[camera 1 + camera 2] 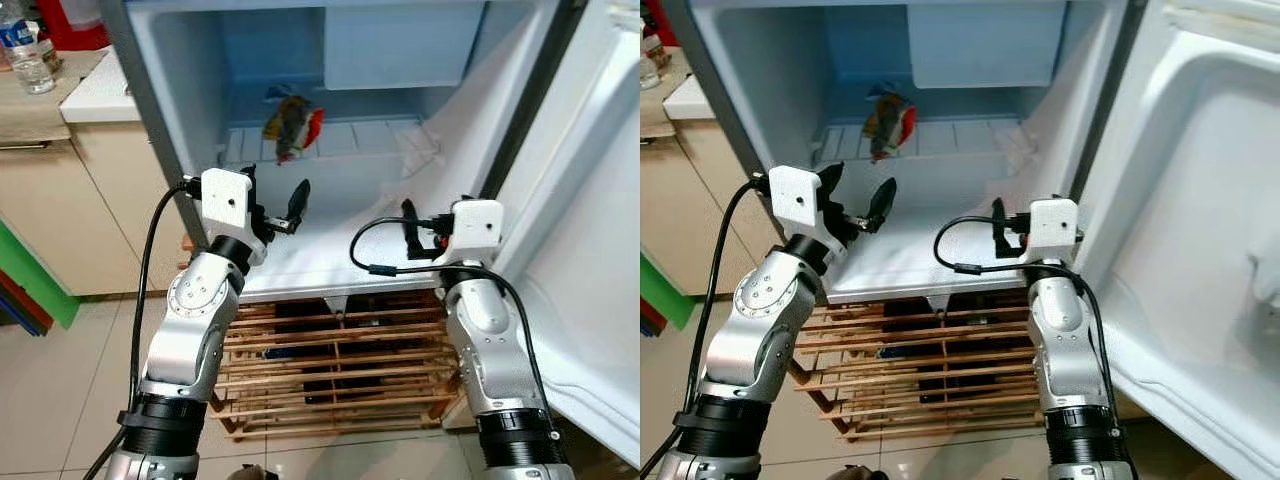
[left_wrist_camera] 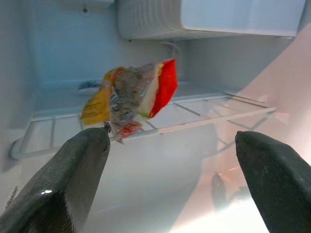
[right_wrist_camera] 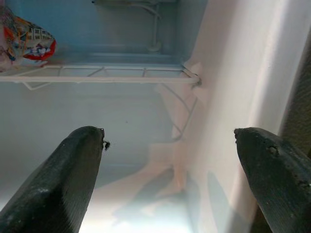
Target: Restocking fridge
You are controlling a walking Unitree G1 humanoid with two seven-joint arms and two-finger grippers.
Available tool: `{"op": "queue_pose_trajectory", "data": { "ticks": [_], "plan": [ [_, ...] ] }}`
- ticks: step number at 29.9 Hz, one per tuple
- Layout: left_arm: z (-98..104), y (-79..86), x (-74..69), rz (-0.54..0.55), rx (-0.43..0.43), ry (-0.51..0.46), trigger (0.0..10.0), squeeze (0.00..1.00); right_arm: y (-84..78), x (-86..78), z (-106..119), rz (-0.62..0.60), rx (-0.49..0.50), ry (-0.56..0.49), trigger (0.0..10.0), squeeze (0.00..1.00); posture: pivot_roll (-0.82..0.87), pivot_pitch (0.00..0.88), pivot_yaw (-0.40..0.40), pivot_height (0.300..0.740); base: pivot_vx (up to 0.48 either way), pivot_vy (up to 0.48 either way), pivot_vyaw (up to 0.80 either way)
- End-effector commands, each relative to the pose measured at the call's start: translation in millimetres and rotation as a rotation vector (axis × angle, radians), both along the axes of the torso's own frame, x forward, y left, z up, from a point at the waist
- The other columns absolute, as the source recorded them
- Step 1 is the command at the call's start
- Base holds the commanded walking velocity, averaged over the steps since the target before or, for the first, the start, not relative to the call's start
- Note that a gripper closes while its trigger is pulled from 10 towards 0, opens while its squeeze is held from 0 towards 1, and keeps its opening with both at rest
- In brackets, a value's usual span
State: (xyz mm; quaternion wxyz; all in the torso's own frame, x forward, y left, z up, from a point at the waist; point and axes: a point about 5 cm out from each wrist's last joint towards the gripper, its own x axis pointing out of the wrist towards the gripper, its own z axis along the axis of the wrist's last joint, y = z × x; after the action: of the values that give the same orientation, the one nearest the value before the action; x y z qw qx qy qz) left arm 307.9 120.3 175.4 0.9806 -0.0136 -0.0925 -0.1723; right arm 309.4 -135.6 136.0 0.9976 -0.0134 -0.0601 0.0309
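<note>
- The snack bag (image 1: 290,124) lay on the wire shelf (image 1: 370,140) at the back of the open fridge (image 1: 170,120).
- The left gripper (image 1: 275,205) hung in front of that shelf, fingers spread wide and holding nothing.
- The right gripper (image 1: 415,228) hung below the shelf by the fridge's right wall, fingers spread too.
- To do it well, I think more food should go beside the bag, where the shelf was bare.
- The fridge door (image 1: 1200,200) stood close by the right arm, so room there was tight.
</note>
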Motion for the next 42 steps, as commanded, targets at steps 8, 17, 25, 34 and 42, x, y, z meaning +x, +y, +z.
{"op": "queue_pose_trajectory", "data": {
  "ticks": [8,17,25,34,42],
  "plan": [
    [0,0.7,1.3,-0.006,0.0,0.016,10.0,0.0,-16.7,-2.2,-8,-0.048,0.148,0.054,10.0,0.0,-0.01,0.0,0.078,0.74,-0.246,-0.253,0.0],
    [-1,-0.9,-0.7,-0.013,-0.004,0.022,10.0,0.0,-16.2,-5.1,-12,-0.037,0.152,0.067,10.0,0.0,-0.01,0.0,0.071,0.74,-0.257,-0.254,0.0],
    [-2,-3.7,-1.5,-0.026,0.009,0.023,10.0,0.0,-14.1,-4.3,-12,-0.021,0.135,0.074,10.0,0.0,-0.01,0.0,0.068,0.74,0.0,-0.153,0.0],
    [-2,-6.6,-0.3,-0.031,0.01,0.014,10.0,0.0,-13.7,-2.2,-13,-0.01,0.122,0.084,10.0,0.0,-0.01,0.0,0.062,0.74,0.0,-0.381,0.0],
    [0,-8.8,-1.5,-0.05,-0.01,-0.003,10.0,0.0,-14.9,-1.1,-14,-0.008,0.113,0.088,10.0,0.0,-0.01,0.0,0.06,0.74,0.0,0.0,0.0]
  ]
}}
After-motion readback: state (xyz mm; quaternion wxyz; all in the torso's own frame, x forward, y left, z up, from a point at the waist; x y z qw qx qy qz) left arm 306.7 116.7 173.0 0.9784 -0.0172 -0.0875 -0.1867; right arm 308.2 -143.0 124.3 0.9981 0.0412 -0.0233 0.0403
